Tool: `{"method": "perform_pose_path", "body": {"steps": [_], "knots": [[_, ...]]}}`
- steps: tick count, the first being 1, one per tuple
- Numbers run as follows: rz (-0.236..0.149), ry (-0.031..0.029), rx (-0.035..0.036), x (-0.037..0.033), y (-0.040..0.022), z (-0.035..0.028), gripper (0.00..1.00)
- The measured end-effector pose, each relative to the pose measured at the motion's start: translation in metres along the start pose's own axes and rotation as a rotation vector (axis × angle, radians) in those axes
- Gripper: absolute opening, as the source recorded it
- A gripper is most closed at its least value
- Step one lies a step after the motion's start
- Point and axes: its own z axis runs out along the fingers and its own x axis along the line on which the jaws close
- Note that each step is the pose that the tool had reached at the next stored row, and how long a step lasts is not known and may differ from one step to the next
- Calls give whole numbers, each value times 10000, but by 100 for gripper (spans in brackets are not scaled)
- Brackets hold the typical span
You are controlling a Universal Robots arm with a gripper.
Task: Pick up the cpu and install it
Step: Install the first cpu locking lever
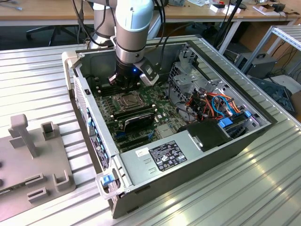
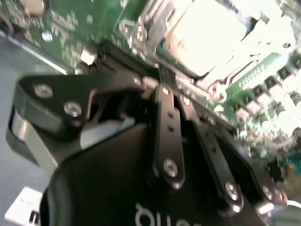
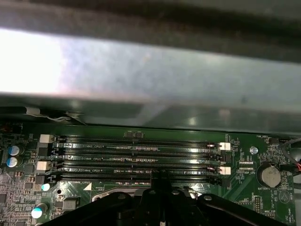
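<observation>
The cpu [image 1: 126, 100] is a small silver-grey square lying flat inside the metal frame of the socket on the green motherboard [image 1: 106, 101]. In the second wrist view the cpu [image 2: 207, 33] glares bright under the frame. My gripper [image 1: 123, 87] hangs low inside the open computer case, just behind the socket, toward the case's back wall. Its black fingers meet at a narrow tip with nothing between them in both wrist views, gripper [image 2: 162, 82] beside the socket's edge and gripper [image 3: 160, 178] in front of the memory slots [image 3: 136, 157].
Long black memory slots [image 1: 134, 116] sit just in front of the socket. A power supply [image 1: 160, 157] fills the case's near end. A drive cage and coloured cables [image 1: 211, 106] crowd the exterior view's right. A grey fixture block [image 1: 33, 155] stands on the ribbed table.
</observation>
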Motion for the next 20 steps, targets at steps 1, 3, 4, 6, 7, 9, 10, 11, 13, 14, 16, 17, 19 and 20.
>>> {"method": "perform_pose_path", "body": {"steps": [1,3,4,6,7,9,10,11,13,14,16,17,19,20], "knots": [[1,1,1,0,0,0,11],[0,1,2,0,0,1,11],[1,1,1,0,0,1,11],[1,0,0,0,2,1,11],[0,0,1,0,3,0,11],[1,0,-1,-1,8,-5,11],[0,-4,-5,-4,13,-18,11],[0,-5,-4,-6,15,-31,11],[0,-1,-1,-8,19,-56,11],[1,-1,-1,-10,21,-70,11],[1,-1,-1,-17,30,-120,11],[-2,0,9,-24,39,-170,11],[29,461,387,-41,44,-172,11],[58,679,440,-45,44,-172,11]]}}
